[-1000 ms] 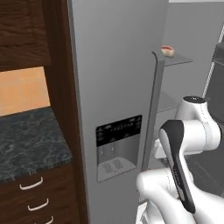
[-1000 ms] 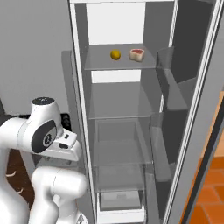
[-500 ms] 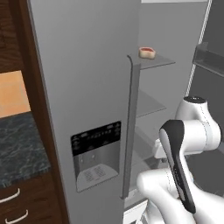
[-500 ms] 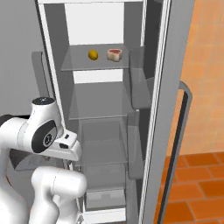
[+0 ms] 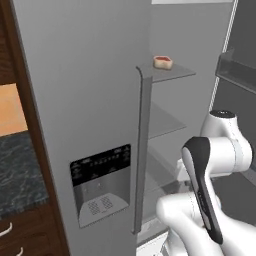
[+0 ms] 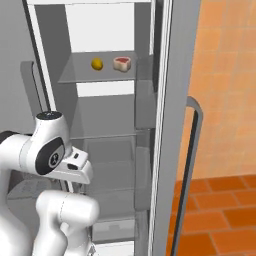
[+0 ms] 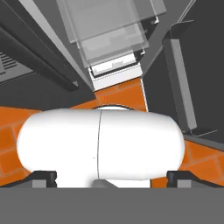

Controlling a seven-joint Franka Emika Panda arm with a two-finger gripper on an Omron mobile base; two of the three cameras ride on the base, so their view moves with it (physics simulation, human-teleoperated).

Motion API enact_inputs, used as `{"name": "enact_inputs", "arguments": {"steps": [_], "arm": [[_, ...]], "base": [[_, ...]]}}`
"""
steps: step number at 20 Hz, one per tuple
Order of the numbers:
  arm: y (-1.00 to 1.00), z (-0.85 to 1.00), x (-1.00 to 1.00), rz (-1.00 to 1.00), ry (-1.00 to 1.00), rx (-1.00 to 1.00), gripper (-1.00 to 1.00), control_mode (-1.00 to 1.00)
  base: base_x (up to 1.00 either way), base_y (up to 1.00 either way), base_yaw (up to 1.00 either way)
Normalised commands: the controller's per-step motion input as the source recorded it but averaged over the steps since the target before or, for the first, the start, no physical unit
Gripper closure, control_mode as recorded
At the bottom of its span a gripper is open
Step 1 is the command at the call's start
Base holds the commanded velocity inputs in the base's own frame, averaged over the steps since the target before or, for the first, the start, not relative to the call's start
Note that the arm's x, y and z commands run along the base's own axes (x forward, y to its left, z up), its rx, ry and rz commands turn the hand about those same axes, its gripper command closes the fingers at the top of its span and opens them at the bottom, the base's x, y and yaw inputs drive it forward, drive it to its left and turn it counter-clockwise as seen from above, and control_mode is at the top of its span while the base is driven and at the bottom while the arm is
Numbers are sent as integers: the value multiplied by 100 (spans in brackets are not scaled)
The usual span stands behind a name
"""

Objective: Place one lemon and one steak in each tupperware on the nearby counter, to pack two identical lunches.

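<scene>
A yellow lemon (image 6: pixel 96 64) and a red steak (image 6: pixel 121 63) lie side by side on the upper glass shelf of the open fridge. In the left base view the steak (image 5: pixel 162 62) shows past the door's edge, and the lemon is hidden there. My gripper (image 7: pixel 111 178) points down at the floor in front of the fridge, open, with nothing between its fingertips (image 7: pixel 43 176). It hangs far below the shelf. A strip of the speckled counter (image 5: pixel 20 167) shows at the far left. The tupperware is out of view.
The closed left fridge door carries a dispenser panel (image 5: pixel 100 185) and a long handle (image 5: pixel 142 150). The open right door with its handle (image 6: pixel 192 150) stands edge-on beside the arm. Below lie the orange tiled floor (image 6: pixel 215 215) and clear fridge drawers (image 7: pixel 111 39).
The whole picture has slid left in both base views, so the base has driven to the right along the fridge. The arm holds its pose and the gripper stays open.
</scene>
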Motion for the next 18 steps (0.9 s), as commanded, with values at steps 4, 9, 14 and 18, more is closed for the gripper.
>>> {"name": "enact_inputs", "arguments": {"steps": [4, 9, 14, 18], "arm": [[0, 0, 0, 0, 0, 0, -100, 100], [0, 0, 0, 0, 0, 0, -100, 100], [0, 0, 0, 0, 0, 0, -100, 100], [0, 0, 0, 0, 0, 0, -100, 100]], "base": [[37, -1, 0], [47, -5, 0], [19, -32, 0], [0, -37, 0]]}}
